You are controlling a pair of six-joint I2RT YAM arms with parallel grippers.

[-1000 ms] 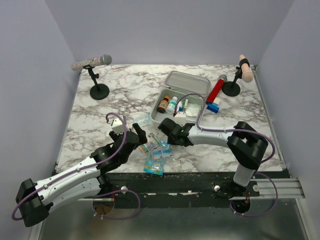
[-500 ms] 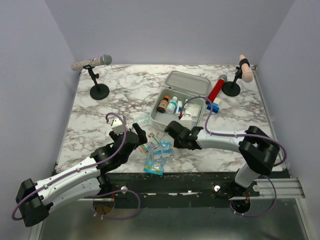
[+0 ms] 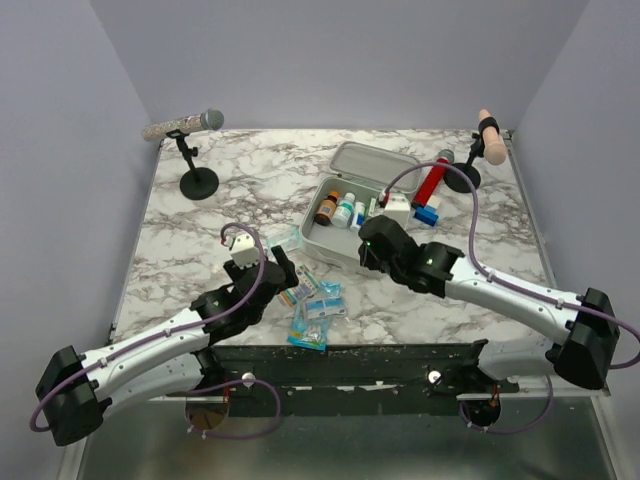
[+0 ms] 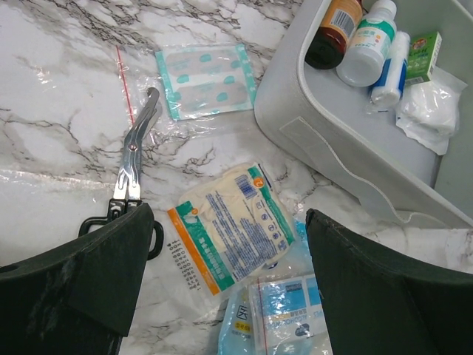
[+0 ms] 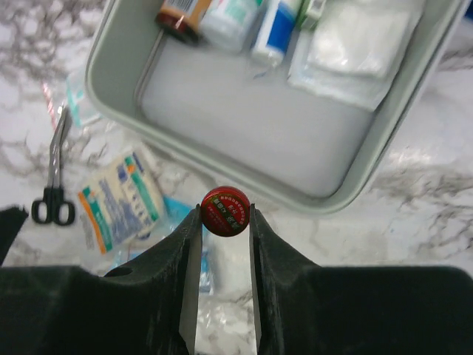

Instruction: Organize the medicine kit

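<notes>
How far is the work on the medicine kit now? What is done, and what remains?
Done: a brown bottle, a white bottle and gauze packs lie in the open medicine kit. In hand: the right gripper holds a small red tin by the kit's near wall. Left: scissors, a plaster sheet and printed packets lie on the table outside the kit.

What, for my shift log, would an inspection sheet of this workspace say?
Surface: marble table, no spill seen.
Job's things: medicine kit open, bottles and gauze at its far end.
Clutter: scissors, plaster sheet, packets on table beside kit.
Hands: left hand open over packets; right hand shut on red tin, just outside kit's near rim.
Cables: purple cables looped along both arms.
Surroundings: two stands at far corners, red cylinder, grey walls.
</notes>
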